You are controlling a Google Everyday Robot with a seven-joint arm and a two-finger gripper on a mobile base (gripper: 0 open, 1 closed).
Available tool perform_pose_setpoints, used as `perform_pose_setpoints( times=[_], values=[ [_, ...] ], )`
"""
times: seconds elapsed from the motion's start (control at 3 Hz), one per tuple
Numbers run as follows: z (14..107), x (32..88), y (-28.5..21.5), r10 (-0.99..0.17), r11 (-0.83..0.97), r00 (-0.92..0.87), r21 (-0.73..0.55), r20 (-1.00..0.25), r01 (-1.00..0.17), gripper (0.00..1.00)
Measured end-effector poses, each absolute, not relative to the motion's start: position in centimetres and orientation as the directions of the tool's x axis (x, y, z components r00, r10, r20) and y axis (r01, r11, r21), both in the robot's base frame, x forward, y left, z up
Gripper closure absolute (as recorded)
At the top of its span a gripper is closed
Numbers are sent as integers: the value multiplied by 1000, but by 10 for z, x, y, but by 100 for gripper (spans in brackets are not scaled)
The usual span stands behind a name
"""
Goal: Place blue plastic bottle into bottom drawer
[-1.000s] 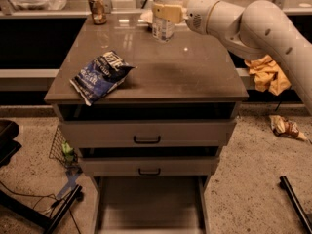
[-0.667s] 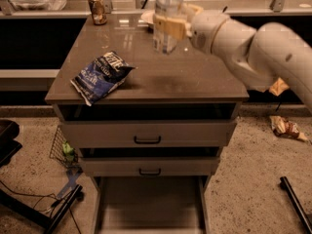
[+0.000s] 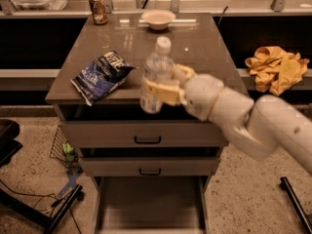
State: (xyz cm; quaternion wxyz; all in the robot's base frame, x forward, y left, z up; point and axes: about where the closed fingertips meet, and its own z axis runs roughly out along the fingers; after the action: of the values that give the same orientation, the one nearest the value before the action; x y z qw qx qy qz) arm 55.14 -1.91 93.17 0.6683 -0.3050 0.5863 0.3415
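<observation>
The blue plastic bottle point(image 3: 156, 74) is clear with a white cap. It is held upright in the air in front of the cabinet top's front edge. My gripper point(image 3: 163, 87) is shut on the bottle's middle, with pale fingers point(image 3: 161, 92) wrapped round the label. The white arm reaches in from the right. The bottom drawer point(image 3: 148, 207) is pulled open below, and its plain grey floor shows. The bottle is well above that drawer.
A blue foil snack bag point(image 3: 101, 75) lies on the left of the cabinet top point(image 3: 204, 48). A brown can point(image 3: 98, 8) and a white bowl point(image 3: 158, 18) stand at the back. Two shut drawers point(image 3: 146, 134) sit above the open one. A yellow cloth point(image 3: 278, 68) lies at right.
The gripper has carried the bottle from the back of the cabinet top forward and down, past the front edge. The bowl behind it has come into view.
</observation>
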Motion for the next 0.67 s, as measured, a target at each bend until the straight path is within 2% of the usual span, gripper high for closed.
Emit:
perform_pose_setpoints(
  times=[0.33,0.67],
  values=[
    [855,485,-46,64,574,-17,51,-998,-817,100],
    [713,425,-89,-46,626,-148,87,-988,-775,100]
  ],
)
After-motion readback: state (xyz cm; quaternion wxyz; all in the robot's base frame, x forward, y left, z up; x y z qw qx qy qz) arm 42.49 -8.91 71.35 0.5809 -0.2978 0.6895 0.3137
